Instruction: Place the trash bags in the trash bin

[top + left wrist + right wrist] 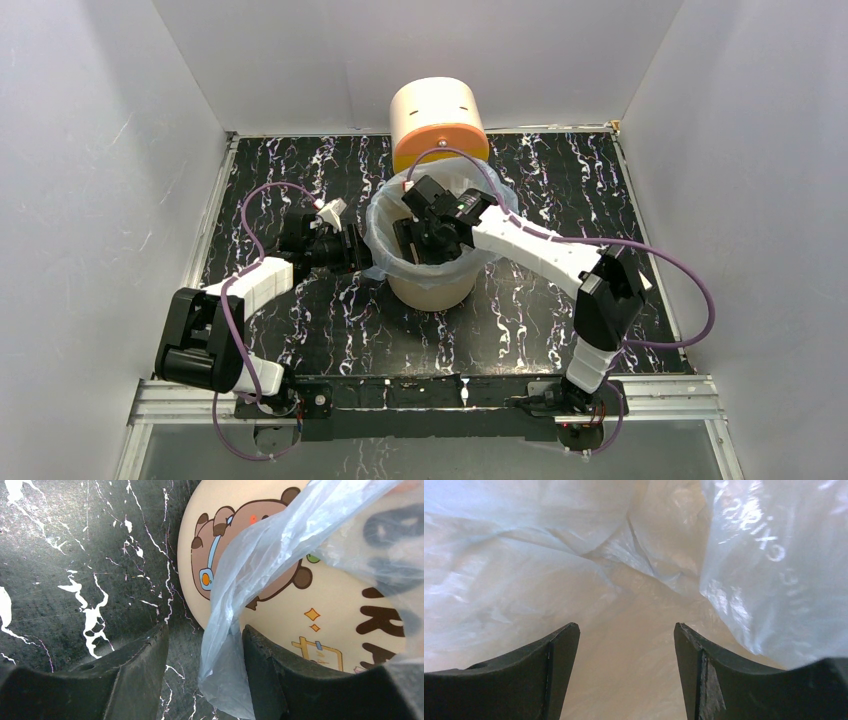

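The beige trash bin stands mid-table, and the pale-blue trash bag lines its mouth and drapes over the rim. My right gripper reaches down inside the bin. In the right wrist view it is open, with nothing between its fingers and crinkled film with white lettering all around. My left gripper sits outside the bin's left wall. There it is open; a hanging flap of the bag dangles between the jaws, against the right finger, unpinched. The bin wall carries a bear cartoon.
A cream cylinder with an orange front stands just behind the bin. The black marbled tabletop is enclosed by white walls at the left, right and back. Purple cables loop off both arms.
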### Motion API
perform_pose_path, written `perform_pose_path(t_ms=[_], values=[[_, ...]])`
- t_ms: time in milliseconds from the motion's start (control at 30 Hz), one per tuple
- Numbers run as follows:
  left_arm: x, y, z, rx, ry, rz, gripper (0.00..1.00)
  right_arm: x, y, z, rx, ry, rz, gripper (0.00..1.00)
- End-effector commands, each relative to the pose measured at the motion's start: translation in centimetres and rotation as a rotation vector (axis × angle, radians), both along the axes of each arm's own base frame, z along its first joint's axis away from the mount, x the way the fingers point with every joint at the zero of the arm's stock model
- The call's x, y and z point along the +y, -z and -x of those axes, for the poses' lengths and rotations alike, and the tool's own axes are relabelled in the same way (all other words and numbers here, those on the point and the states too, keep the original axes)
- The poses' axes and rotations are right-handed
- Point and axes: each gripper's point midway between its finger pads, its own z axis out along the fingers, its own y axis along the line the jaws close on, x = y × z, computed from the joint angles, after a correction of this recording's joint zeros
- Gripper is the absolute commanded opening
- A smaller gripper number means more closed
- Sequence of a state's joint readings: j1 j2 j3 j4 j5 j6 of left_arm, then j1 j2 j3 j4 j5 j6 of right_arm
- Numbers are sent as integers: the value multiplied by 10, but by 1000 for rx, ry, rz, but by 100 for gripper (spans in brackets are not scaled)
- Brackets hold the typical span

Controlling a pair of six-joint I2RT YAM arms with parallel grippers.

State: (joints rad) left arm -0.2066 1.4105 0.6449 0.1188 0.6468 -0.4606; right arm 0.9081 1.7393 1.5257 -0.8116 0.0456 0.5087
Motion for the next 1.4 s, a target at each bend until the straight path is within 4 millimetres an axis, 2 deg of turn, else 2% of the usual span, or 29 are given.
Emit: perform_pose_path(t_ms=[0, 133, 233, 300, 400, 467, 633, 700, 767, 800, 867, 933, 967, 1033, 1100, 1167, 1200, 1267, 1333, 1367], values=[[-4, -15, -6, -43, 23, 21, 53, 18, -53, -12, -100, -1, -126, 79], [-2, -14, -4, -41, 27, 10, 54, 15, -65, -18, -132, 10, -130, 84], [-2, -14, -5, -41, 23, 8, 54, 19, -69, -14, -119, 0, -158, 82], [-2, -15, -6, -42, 18, 13, 56, 19, -80, -18, -146, 6, -164, 81], [0, -19, -8, -55, -1, 2, 64, 23, -113, -20, -198, -15, -226, 80], [4, -23, -9, -79, -21, -18, 67, 27, -144, -16, -232, -59, -291, 81], [16, -35, -14, -127, -81, -68, 67, 17, -183, -12, -335, -86, -358, 84], [22, -38, -14, -136, -108, -88, 70, 11, -204, -13, -417, -115, -381, 85], [36, -38, -14, -133, -175, -154, 83, -8, -232, -29, -582, -74, -361, 89], [45, -40, -14, -143, -219, -191, 87, -24, -245, -40, -687, -25, -331, 96], [66, -50, -16, -182, -317, -254, 90, -68, -270, -63, -859, 125, -256, 99], [86, -64, -15, -215, -406, -312, 91, -113, -289, -81, -939, 266, -210, 99], [96, -74, -14, -238, -453, -337, 91, -134, -291, -91, -954, 326, -183, 99], [110, -96, -14, -300, -528, -364, 91, -174, -273, -114, -928, 429, -122, 99], [117, -120, -15, -370, -572, -353, 92, -217, -244, -134, -842, 544, -95, 99], [113, -146, -14, -439, -541, -331, 92, -252, -212, -144, -729, 625, -150, 99], [103, -161, -13, -473, -490, -298, 92, -259, -196, -143, -662, 641, -221, 99], [84, -192, -11, -524, -402, -223, 92, -253, -165, -132, -508, 608, -400, 99], [62, -224, -9, -565, -292, -137, 93, -244, -134, -119, -384, 609, -523, 99], [51, -238, -10, -579, -240, -96, 93, -234, -125, -112, -352, 570, -587, 99]])
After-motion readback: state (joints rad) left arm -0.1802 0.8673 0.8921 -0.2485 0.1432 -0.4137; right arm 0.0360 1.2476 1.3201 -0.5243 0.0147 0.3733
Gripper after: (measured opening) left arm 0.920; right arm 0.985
